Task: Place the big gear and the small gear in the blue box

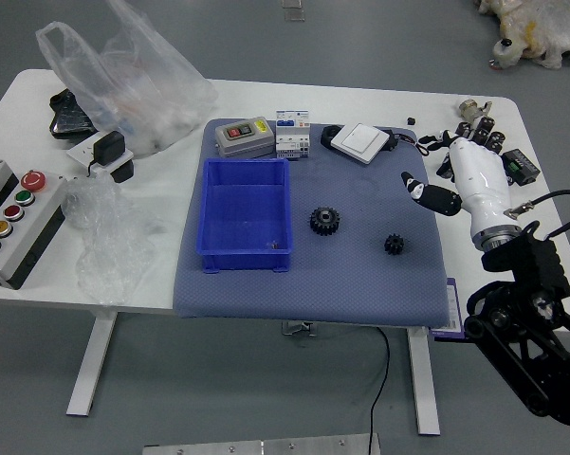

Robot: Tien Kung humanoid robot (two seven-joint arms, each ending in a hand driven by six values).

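My right hand [423, 167] reaches in from the right over the mat's right edge, its fingers spread and holding nothing. The big gear [324, 221], black and toothed, lies on the blue-grey mat just right of the blue box. Farther right and slightly nearer the table's front, the small gear [394, 245] lies on the mat, below and left of the hand in the picture. The blue box [246, 260] sits open on the mat's left part with nothing inside. My left hand is not in view.
Behind the box stand a grey device [245, 138] and a white-and-blue carton [292, 135]. A white square device [360, 142] lies at the mat's back. Plastic bags [137, 90] and a button panel [17, 223] are left. Small dark parts [520, 168] lie beyond my right hand.
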